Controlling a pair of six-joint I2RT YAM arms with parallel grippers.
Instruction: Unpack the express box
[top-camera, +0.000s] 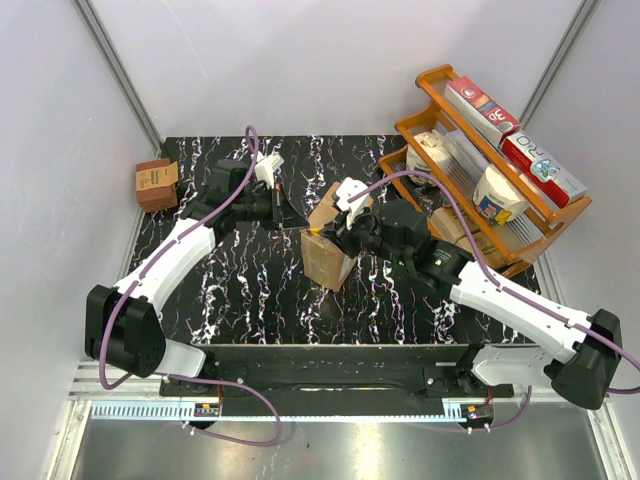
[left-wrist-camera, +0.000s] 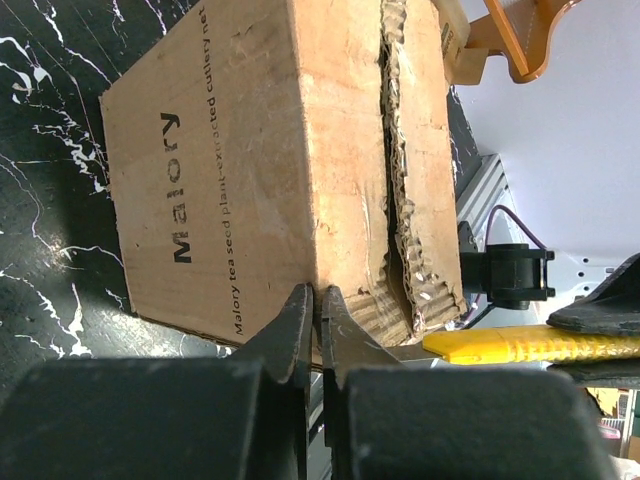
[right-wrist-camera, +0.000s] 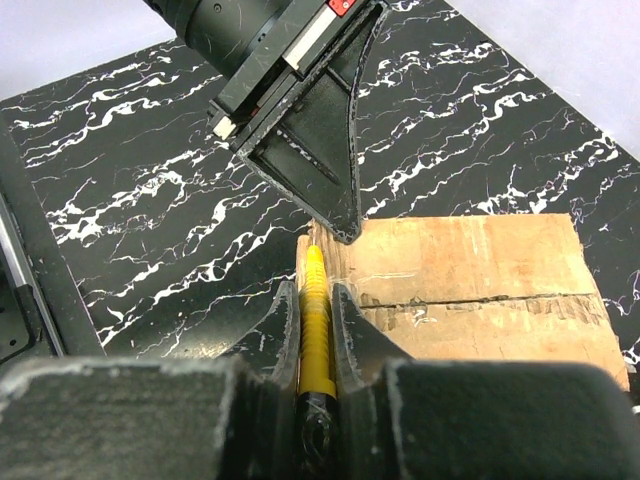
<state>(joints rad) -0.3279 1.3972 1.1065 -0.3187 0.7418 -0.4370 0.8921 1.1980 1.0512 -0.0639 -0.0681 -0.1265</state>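
The express box (top-camera: 328, 262) stands mid-table, brown cardboard with the dark word "Malory" on one side (left-wrist-camera: 230, 170). Its top seam is torn and ragged. My left gripper (top-camera: 300, 226) is shut, with its tips (left-wrist-camera: 318, 300) touching the box's top edge near a corner. It also shows in the right wrist view (right-wrist-camera: 320, 170), resting on the box (right-wrist-camera: 470, 290). My right gripper (top-camera: 338, 236) is shut on a yellow utility knife (right-wrist-camera: 316, 300), whose tip lies at the same box edge. The knife also shows in the left wrist view (left-wrist-camera: 530, 343).
A small darker-brown box (top-camera: 157, 183) sits at the table's far left edge. An orange rack (top-camera: 480, 170) with packaged goods stands at the back right, close behind my right arm. The table (top-camera: 250, 280) is black marble-patterned, with walls on three sides.
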